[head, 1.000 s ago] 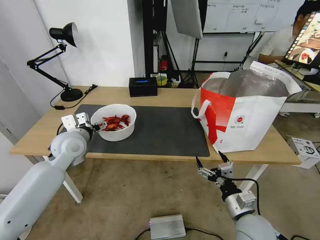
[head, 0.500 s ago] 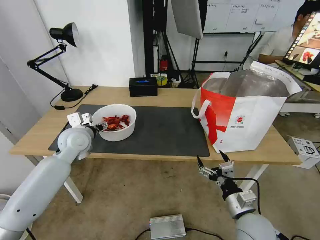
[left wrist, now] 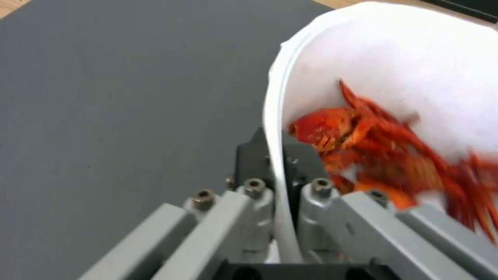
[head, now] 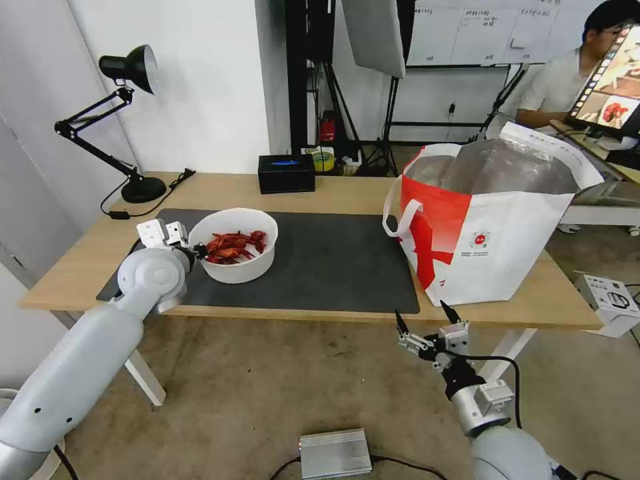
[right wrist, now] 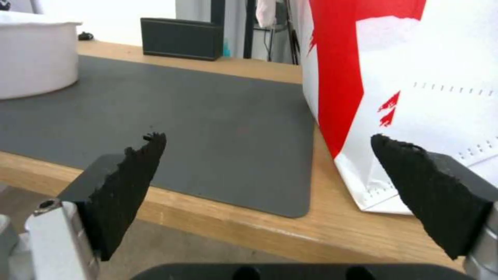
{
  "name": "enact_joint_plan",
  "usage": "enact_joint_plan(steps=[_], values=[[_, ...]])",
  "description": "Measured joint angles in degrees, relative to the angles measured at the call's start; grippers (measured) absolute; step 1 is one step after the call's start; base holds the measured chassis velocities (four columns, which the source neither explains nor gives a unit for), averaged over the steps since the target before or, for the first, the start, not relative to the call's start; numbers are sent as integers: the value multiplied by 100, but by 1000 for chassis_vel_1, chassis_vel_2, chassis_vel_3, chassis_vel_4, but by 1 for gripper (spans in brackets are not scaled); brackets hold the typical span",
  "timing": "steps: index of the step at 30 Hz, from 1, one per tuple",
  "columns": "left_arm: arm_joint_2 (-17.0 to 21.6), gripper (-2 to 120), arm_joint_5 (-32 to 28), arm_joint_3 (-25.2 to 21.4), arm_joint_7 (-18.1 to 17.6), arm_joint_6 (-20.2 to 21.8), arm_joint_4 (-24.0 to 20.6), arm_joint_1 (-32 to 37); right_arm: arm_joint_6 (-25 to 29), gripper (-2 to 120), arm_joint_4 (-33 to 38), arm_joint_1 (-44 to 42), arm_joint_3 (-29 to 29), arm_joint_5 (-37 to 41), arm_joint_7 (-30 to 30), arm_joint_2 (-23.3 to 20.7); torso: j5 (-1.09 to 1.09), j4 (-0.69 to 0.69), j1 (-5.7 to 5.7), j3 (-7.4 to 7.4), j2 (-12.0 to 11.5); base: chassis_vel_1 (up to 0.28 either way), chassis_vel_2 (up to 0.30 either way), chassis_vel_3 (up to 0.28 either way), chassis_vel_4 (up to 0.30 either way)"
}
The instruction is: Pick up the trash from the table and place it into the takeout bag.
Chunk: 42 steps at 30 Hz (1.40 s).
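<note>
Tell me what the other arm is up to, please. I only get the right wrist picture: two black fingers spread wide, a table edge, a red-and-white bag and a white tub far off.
Observer: The left gripper is shut on that tub, a white bowl, pinching its rim.
Operator: What is in it?
Observer: Red crayfish shells. One of the fingers sits inside the wall beside them, and the other is outside.
Operator: Is the bag ready for it?
Observer: The takeout bag stands open at the top, with its silver lining showing.
</note>
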Motion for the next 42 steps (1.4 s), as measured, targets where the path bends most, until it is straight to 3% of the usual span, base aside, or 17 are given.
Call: enact_joint_plan(steps=[10, 23, 42], values=[[23, 0, -52, -78, 0, -28, -107, 3, 0, 100, 41, 4, 2, 8, 13, 17, 0, 0, 0, 0, 0, 0, 0, 0, 0], [135, 0, -231, -148, -15, -70, -621, -69, -3, 100, 142, -58, -34, 0, -7, 150, 0, 0, 0, 0, 0, 0, 0, 0, 0], [175, 0, -967, 216, -161, -189, -1149, -1288, -8, 100, 200, -136, -20, -162, -11, 166, 1, 0, 0, 0, 0, 0, 0, 0, 0]])
